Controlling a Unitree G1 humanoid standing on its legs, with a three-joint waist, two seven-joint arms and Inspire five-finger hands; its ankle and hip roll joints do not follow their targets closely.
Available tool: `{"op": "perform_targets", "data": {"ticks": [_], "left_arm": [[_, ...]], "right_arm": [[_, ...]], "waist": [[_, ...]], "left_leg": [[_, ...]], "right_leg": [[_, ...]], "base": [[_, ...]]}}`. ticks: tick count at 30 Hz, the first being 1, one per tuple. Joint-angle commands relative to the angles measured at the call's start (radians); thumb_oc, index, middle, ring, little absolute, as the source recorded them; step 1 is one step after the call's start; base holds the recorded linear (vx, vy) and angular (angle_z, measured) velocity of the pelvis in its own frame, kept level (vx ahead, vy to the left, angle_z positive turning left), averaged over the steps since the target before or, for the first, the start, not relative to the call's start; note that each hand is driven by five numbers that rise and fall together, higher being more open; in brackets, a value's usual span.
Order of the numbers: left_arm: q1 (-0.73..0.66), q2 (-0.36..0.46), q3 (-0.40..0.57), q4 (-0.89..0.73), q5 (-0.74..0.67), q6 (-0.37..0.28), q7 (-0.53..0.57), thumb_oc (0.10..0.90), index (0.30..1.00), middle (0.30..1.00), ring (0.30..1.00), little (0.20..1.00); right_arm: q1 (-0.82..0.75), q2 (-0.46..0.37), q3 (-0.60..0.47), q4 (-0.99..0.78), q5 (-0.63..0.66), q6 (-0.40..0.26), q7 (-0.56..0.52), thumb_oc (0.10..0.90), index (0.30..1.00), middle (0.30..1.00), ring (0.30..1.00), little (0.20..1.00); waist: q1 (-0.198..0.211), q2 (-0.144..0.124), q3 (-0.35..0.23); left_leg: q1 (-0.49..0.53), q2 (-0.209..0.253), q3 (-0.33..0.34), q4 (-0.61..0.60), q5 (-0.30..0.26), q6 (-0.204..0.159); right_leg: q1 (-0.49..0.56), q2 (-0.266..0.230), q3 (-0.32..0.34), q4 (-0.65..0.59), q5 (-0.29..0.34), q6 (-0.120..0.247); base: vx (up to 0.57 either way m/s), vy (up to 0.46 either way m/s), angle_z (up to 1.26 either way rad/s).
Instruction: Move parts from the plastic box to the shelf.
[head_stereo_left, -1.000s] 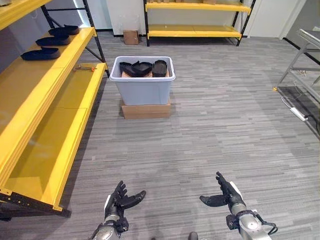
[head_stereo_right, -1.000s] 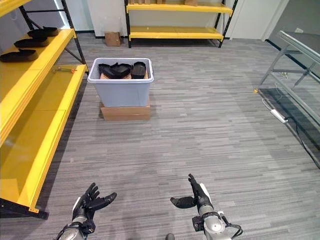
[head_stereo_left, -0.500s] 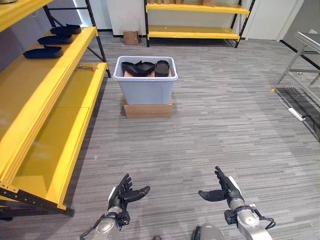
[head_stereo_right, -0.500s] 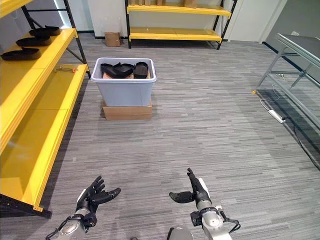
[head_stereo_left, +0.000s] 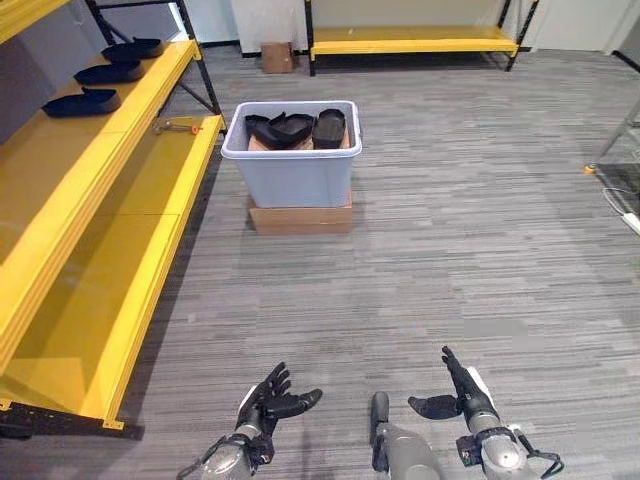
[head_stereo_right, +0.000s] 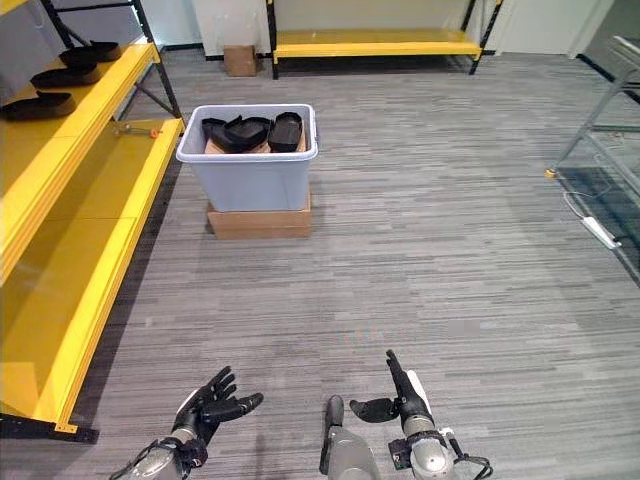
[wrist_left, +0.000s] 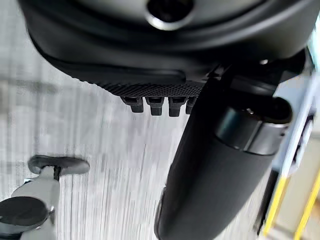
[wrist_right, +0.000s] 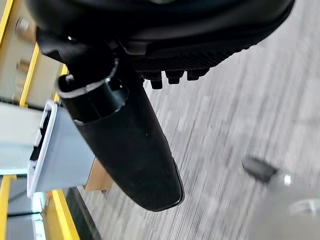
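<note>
Pale grey plastic box (head_stereo_left: 291, 165) sits on a flat brown cardboard carton (head_stereo_left: 300, 216), black moulded parts (head_stereo_left: 296, 128) heaped inside. Three more black parts (head_stereo_left: 83, 100) lie on the yellow metal shelf (head_stereo_left: 70, 190). Left hand (head_stereo_left: 268, 402) and right hand (head_stereo_left: 462, 396) low, fingers spread, empty, well apart from the box.

Bare floor (head_stereo_left: 420, 280) is seen toward 12 o'clock up to the plastic box (head_stereo_left: 291, 165); the yellow shelf (head_stereo_left: 95, 230) bounds 9 o'clock.
</note>
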Motion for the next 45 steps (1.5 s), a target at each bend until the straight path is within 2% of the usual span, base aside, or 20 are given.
{"op": "perform_targets", "data": {"ticks": [1,6,10,11,12,13,15,17,18,19,20,21,24,26,28,30,33,38,42,45], "left_arm": [[-0.063,0.063,-0.014,-0.131,0.076,-0.127,0.002,0.9,1.0,1.0,1.0,1.0],[-0.093,0.04,-0.013,-0.118,0.001,-0.105,0.007,0.9,1.0,1.0,1.0,1.0],[-0.089,0.028,-0.006,-0.096,0.023,-0.105,0.082,0.9,1.0,1.0,1.0,1.0],[-0.082,0.023,0.001,-0.085,0.017,-0.123,0.097,0.9,1.0,1.0,1.0,1.0],[-0.082,0.023,0.002,-0.084,0.013,-0.127,0.099,0.9,1.0,1.0,1.0,1.0],[-0.081,0.019,0.007,-0.08,0.007,-0.139,0.102,0.9,1.0,1.0,1.0,1.0],[-0.079,0.016,0.021,-0.079,0.006,-0.151,0.11,0.9,1.0,1.0,1.0,1.0],[-0.08,0.014,0.037,-0.077,0.014,-0.152,0.118,0.9,1.0,1.0,1.0,1.0],[-0.08,0.016,0.044,-0.079,0.018,-0.149,0.119,0.9,1.0,1.0,1.0,1.0],[-0.075,0.021,0.054,-0.086,0.022,-0.145,0.124,0.9,1.0,1.0,1.0,1.0],[-0.074,0.022,0.055,-0.087,0.022,-0.144,0.126,0.9,1.0,1.0,1.0,1.0],[-0.068,0.03,0.065,-0.091,0.019,-0.149,0.142,0.9,1.0,1.0,1.0,1.0],[-0.056,0.041,0.078,-0.091,0.001,-0.164,0.161,0.9,1.0,1.0,1.0,1.0],[-0.05,0.045,0.088,-0.092,-0.011,-0.17,0.182,0.9,1.0,1.0,1.0,1.0],[-0.034,0.046,0.113,-0.091,-0.023,-0.182,0.214,0.9,1.0,1.0,1.0,1.0],[-0.018,0.041,0.143,-0.083,-0.022,-0.197,0.235,0.9,1.0,1.0,1.0,1.0],[-0.008,0.024,0.188,-0.052,0.001,-0.22,0.264,0.9,1.0,1.0,1.0,1.0],[-0.025,0.02,0.179,-0.034,0.044,-0.221,0.295,0.9,1.0,1.0,1.0,1.0],[-0.05,0.033,0.156,-0.024,0.082,-0.233,0.308,0.9,1.0,1.0,1.0,1.0],[-0.053,0.051,0.131,-0.044,0.138,-0.232,0.324,0.9,1.0,1.0,1.0,1.0]], "right_arm": [[-0.035,-0.033,0.026,-0.059,-0.025,-0.114,-0.028,0.9,1.0,1.0,1.0,1.0],[-0.039,-0.043,0.051,-0.058,-0.039,-0.135,-0.048,0.9,1.0,1.0,1.0,1.0],[-0.05,-0.054,0.046,-0.065,-0.054,-0.134,-0.058,0.9,1.0,1.0,1.0,1.0],[-0.053,-0.062,0.044,-0.068,-0.046,-0.13,-0.064,0.9,1.0,1.0,1.0,1.0],[-0.054,-0.063,0.043,-0.069,-0.045,-0.128,-0.065,0.9,1.0,1.0,1.0,1.0],[-0.053,-0.065,0.039,-0.07,-0.043,-0.126,-0.066,0.9,1.0,1.0,1.0,1.0],[-0.05,-0.071,0.03,-0.073,-0.039,-0.127,-0.065,0.9,1.0,1.0,1.0,1.0],[-0.045,-0.08,0.02,-0.072,-0.032,-0.129,-0.059,0.9,1.0,1.0,1.0,1.0],[-0.042,-0.083,0.017,-0.072,-0.029,-0.127,-0.058,0.9,1.0,1.0,1.0,1.0],[-0.039,-0.086,0.01,-0.071,-0.021,-0.128,-0.054,0.9,1.0,1.0,1.0,1.0],[-0.038,-0.086,0.009,-0.07,-0.019,-0.129,-0.053,0.9,1.0,1.0,1.0,1.0],[-0.04,-0.083,0.005,-0.066,-0.021,-0.133,-0.051,0.9,1.0,1.0,1.0,1.0],[-0.048,-0.08,0.002,-0.053,-0.026,-0.139,-0.049,0.9,1.0,1.0,1.0,1.0],[-0.049,-0.079,0.003,-0.052,-0.032,-0.14,-0.051,0.9,1.0,1.0,1.0,1.0],[-0.047,-0.073,0.014,-0.049,-0.046,-0.143,-0.055,0.9,1.0,1.0,1.0,1.0],[-0.042,-0.071,0.023,-0.048,-0.049,-0.144,-0.059,0.9,1.0,1.0,1.0,1.0],[-0.03,-0.078,0.03,-0.048,-0.059,-0.152,-0.039,0.9,1.0,1.0,1.0,1.0],[-0.012,-0.084,0.036,-0.065,-0.049,-0.153,-0.018,0.9,1.0,1.0,1.0,1.0],[-0.007,-0.06,0.033,-0.06,-0.023,-0.149,-0.021,0.9,1.0,1.0,1.0,1.0],[-0.013,-0.038,0.035,-0.068,-0.026,-0.147,-0.031,0.9,1.0,1.0,1.0,1.0]], "waist": [[-0.011,-0.026,-0.108],[-0.005,-0.007,-0.144],[0.005,-0.01,-0.151],[0.01,-0.002,-0.154],[0.009,-0.012,-0.154],[0.011,-0.002,-0.156],[0.011,-0.008,-0.158],[0.018,-0.019,-0.153],[0.02,-0.023,-0.147],[0.027,-0.025,-0.131],[0.028,-0.025,-0.129],[0.032,-0.024,-0.114],[0.03,-0.026,-0.099],[0.034,-0.017,-0.094],[0.055,-0.003,-0.091],[0.08,0.01,-0.086],[0.095,0.011,-0.082],[0.083,0.001,-0.085],[0.103,-0.014,-0.084],[0.126,-0.026,-0.084]], "left_leg": [[-0.066,-0.117,0.076,0.066,0.005,0.023],[-0.126,-0.072,0.106,0.191,0.11,-0.03],[-0.18,-0.047,0.112,0.313,0.165,-0.061],[-0.19,-0.027,0.102,0.378,0.161,-0.083],[-0.2,-0.035,0.114,0.381,0.18,-0.072],[-0.204,-0.014,0.107,0.435,0.179,-0.095],[-0.223,0.015,0.131,0.564,0.224,-0.126],[-0.311,0.036,0.13,0.781,0.261,-0.15],[-0.349,0.054,0.14,0.84,0.256,-0.152],[-0.4,0.084,0.151,0.832,0.239,-0.138],[-0.402,0.087,0.153,0.825,0.235,-0.135],[-0.418,0.104,0.173,0.692,0.22,-0.113],[-0.397,0.113,0.213,0.501,0.22,-0.094],[-0.403,0.112,0.218,0.29,0.255,-0.098],[-0.427,0.127,0.176,0.08,0.345,-0.124],[-0.457,0.172,0.133,-0.024,0.441,-0.139],[-0.486,0.22,0.093,-0.043,0.447,-0.145],[-0.434,0.202,0.128,-0.011,0.381,-0.142],[-0.428,0.147,0.121,0.031,0.325,-0.098],[-0.42,0.077,0.106,0.041,0.287,-0.053]], "right_leg": [[0.101,-0.017,-0.013,-0.124,0.035,-0.001],[0.159,0.022,-0.041,-0.143,-0.041,-0.058],[0.178,0.039,-0.052,-0.141,-0.083,-0.089],[0.193,0.06,-0.047,-0.137,-0.12,-0.1],[0.185,0.049,-0.055,-0.137,-0.108,-0.108],[0.2,0.069,-0.049,-0.136,-0.137,-0.114],[0.21,0.081,-0.058,-0.136,-0.162,-0.143],[0.225,0.09,-0.056,-0.135,-0.176,-0.169],[0.235,0.092,-0.056,-0.135,-0.179,-0.176],[0.253,0.093,-0.052,-0.127,-0.186,-0.173],[0.255,0.093,-0.052,-0.125,-0.187,-0.172],[0.27,0.089,-0.042,-0.112,-0.194,-0.158],[0.284,0.073,-0.017,-0.091,-0.205,-0.14],[0.304,0.065,-0.002,-0.086,-0.211,-0.122],[0.341,0.06,0.017,-0.09,-0.22,-0.101],[0.356,0.063,0.035,-0.087,-0.216,-0.098],[0.37,0.038,0.05,-0.048,-0.242,-0.088],[0.387,-0.013,0.019,0.006,-0.289,-0.059],[0.403,-0.047,0.002,0.017,-0.282,-0.035],[0.396,-0.085,0.006,0.061,-0.252,-0.006]], "base": [[0.29,-0.1,-0.05],[0.27,-0.143,-0.21],[0.24,-0.155,-0.12],[0.21,-0.152,-0.11],[0.25,-0.155,-0.11],[0.15,-0.15,-0.19],[0.22,-0.213,-0.18],[0.2,-0.241,0.13],[0.26,-0.199,0.11],[0.22,-0.107,0.02],[0.28,0.012,0.16],[0.19,0.08,0.2],[0.2,0.176,0.26],[0.22,0.249,0.1],[0.28,0.263,0.04],[0.3,0.259,-0.26],[0.32,0.27,-0.69],[0.34,0.306,-0.26],[0.26,0.269,0.15],[0.29,0.313,0.22]]}}
